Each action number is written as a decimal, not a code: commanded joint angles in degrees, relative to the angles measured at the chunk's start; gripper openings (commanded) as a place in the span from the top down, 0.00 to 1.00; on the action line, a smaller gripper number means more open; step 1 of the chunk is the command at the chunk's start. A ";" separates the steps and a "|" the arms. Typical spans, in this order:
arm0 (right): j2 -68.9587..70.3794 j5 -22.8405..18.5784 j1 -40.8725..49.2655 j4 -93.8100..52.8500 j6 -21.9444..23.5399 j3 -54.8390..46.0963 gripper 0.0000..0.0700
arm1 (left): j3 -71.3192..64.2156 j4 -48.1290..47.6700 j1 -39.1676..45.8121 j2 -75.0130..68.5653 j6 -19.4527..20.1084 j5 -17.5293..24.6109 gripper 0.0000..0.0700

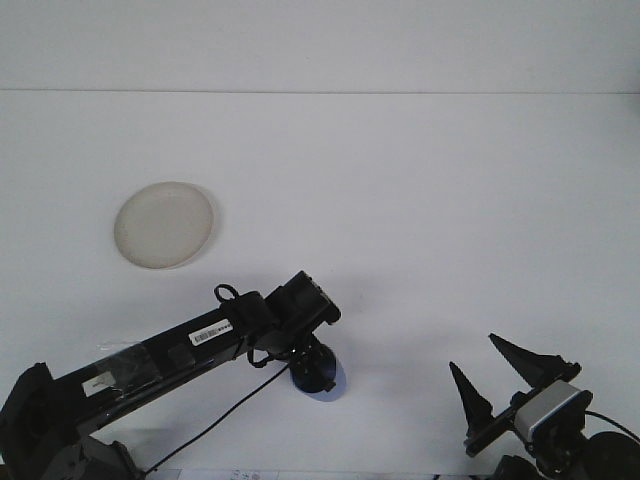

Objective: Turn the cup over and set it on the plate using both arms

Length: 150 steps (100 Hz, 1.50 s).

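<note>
- cup (334, 382) is sitting on the table (420, 200), low and a bit left of centre; blue, only a sliver of its right side is showing past the left gripper (312, 374)
- cup's opening is being hidden from this view; cannot tell which way up it is
- left gripper is sitting directly over the cup, covering most of it; fingers are not showing, so cannot tell if they are spread, closed or clamping the cup
- left arm (170, 352) is reaching in from the lower left corner, slanting up and right; white label on its upper face, black cable (215, 428) looping under it toward the bottom edge
- plate (164, 224) is lying flat on the table at upper left, pale and round; well apart from the cup, with nothing on it
- right gripper (500, 375) is parking at the lower right, well apart from the cup; two black pointed fingers (524, 355) are standing spread with a clear gap, nothing between them
- right wrist block (548, 410) is showing grey just below the fingers, at the bottom edge
</note>
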 commanded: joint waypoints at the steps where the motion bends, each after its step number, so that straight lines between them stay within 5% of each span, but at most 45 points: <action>1: 0.17 0.26 0.52 0.46 0.37 0.39 0.30 | 1.51 -0.15 -0.66 0.55 0.48 -0.24 0.99; 15: 0.15 0.24 0.52 0.46 0.39 0.39 0.30 | 1.68 -0.37 -0.35 -1.90 0.55 -1.99 0.99; 31: 0.15 0.26 0.52 0.48 0.48 0.39 0.30 | 5.20 -5.81 2.23 -7.19 3.58 -8.98 0.99; 55: 0.15 0.24 0.52 0.90 0.66 0.39 0.30 | 17.38 -13.75 15.21 -12.66 7.13 -17.90 0.99; 98: 0.15 0.20 0.52 0.87 1.25 0.39 0.30 | 25.51 -13.66 46.75 -1.79 7.61 -18.10 0.99; 150: 0.17 0.22 0.52 0.87 2.34 0.39 0.30 | 25.62 -5.57 53.16 15.19 7.32 -18.10 0.99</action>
